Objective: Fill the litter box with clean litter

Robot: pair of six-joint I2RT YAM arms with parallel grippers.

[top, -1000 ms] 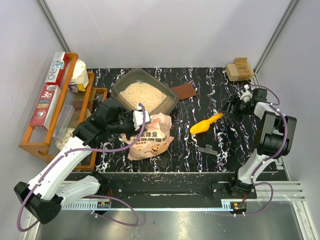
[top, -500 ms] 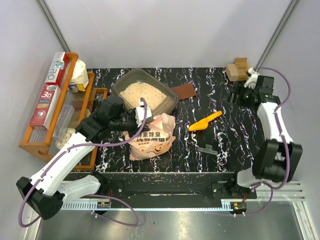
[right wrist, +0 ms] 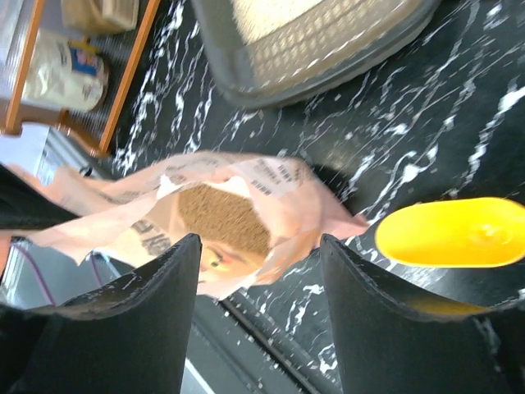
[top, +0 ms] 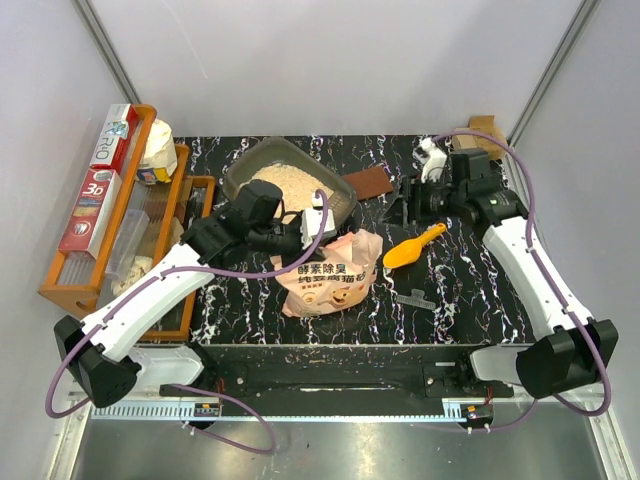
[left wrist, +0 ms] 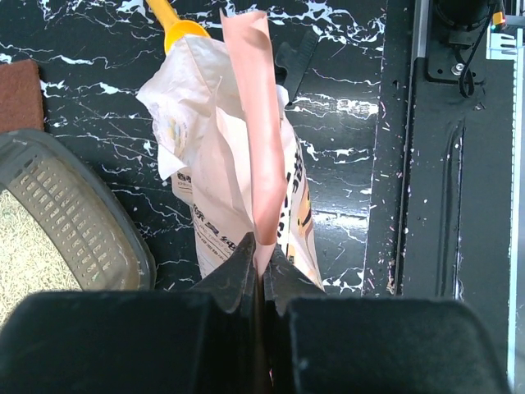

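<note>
1. Our left gripper (left wrist: 258, 256) pinches the bag (left wrist: 246, 131) by its top edge.
2. Our right gripper (right wrist: 257, 246) hangs with jaws apart near the scoop (top: 412, 247), holding nothing.
3. The litter box (top: 336, 197) sits behind the bag, litter (top: 285, 185) inside.

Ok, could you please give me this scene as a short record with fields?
litter box: back left of centre, partly filled with litter
bag: just in front of the box, mouth open, litter showing inside
left gripper: shut on the bag's edge
right gripper: open, empty, facing the bag's mouth
scoop: right of the bag, untouched
</note>
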